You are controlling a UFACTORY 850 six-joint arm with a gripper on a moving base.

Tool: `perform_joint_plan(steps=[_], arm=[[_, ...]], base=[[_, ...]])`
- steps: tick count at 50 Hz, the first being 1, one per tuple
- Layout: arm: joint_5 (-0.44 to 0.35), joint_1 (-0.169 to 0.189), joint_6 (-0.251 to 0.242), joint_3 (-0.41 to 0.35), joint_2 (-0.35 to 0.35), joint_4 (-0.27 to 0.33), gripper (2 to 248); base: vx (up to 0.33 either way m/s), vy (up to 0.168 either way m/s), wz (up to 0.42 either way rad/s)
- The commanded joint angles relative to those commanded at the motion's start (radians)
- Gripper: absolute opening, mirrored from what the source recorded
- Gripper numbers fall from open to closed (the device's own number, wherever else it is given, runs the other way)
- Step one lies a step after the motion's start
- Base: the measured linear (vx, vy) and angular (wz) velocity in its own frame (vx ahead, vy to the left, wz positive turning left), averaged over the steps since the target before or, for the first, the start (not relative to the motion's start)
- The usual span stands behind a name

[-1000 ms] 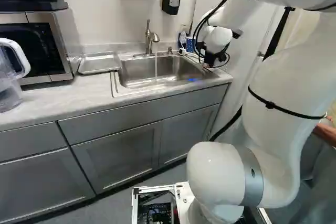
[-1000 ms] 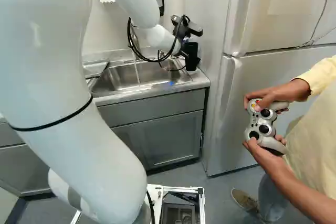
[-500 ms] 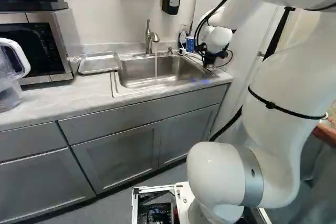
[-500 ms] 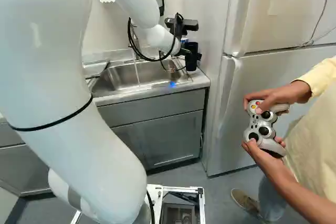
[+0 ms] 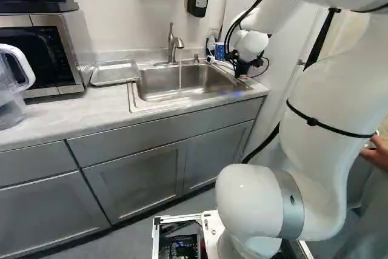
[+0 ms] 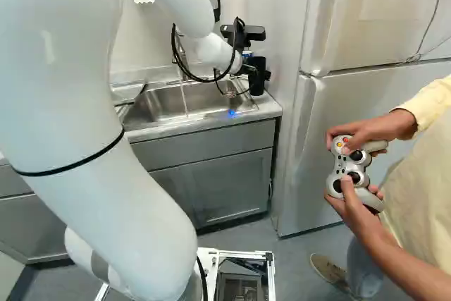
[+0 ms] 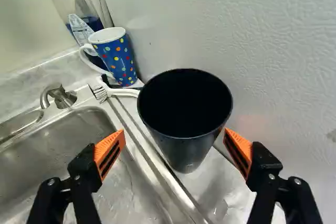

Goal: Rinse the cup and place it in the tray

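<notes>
So the end effector [image 6: 251, 70] is wide open, orange pads [image 7: 109, 153] well apart, nothing gripped. The black cup [image 7: 186, 129] is upright right ahead, sort of between the two fingers, on the strip of counter [image 7: 223, 195] beside the sink [image 7: 63, 140]. Just past the cup there's a white brush [image 7: 118, 92], then a blue dotted mug [image 7: 118, 59] and a clear bottle [image 7: 79, 11] behind that. Faucet's [image 5: 174, 43] running farther off, and the metal tray [image 5: 114, 73] sits way over across the sink from the end effector.
</notes>
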State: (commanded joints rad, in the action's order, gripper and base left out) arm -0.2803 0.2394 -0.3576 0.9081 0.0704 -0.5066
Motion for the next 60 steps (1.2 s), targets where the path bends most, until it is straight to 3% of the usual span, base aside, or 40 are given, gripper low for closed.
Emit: perform_joint_plan(steps=[9,14,42,43,47,48,52,53,57,58,60], arm=[[0.0,0.0,0.0,0.0,0.0,0.0,247],[0.0,0.0,-0.024,0.0,0.0,0.0,247],[0.0,0.0,-0.024,0.0,0.0,0.0,247],[0.0,0.0,-0.024,0.0,0.0,0.0,227],[0.0,0.0,-0.024,0.0,0.0,0.0,227],[0.0,0.0,-0.024,0.0,0.0,0.0,190],[0.0,0.0,-0.024,0.0,0.0,0.0,190],[0.0,0.0,-0.024,0.0,0.0,0.0,152],[0.0,0.0,-0.024,0.0,0.0,0.0,152],[0.0,0.0,-0.024,0.0,0.0,0.0,123],[0.0,0.0,-0.024,0.0,0.0,0.0,123]], base=[[0.0,0.0,0.0],[0.0,0.0,0.0],[0.0,0.0,0.0],[0.0,0.0,0.0],[0.0,0.0,0.0],[0.0,0.0,0.0],[0.0,0.0,0.0],[0.0,0.0,0.0],[0.0,0.0,0.0],[0.0,0.0,0.0],[0.0,0.0,0.0]])
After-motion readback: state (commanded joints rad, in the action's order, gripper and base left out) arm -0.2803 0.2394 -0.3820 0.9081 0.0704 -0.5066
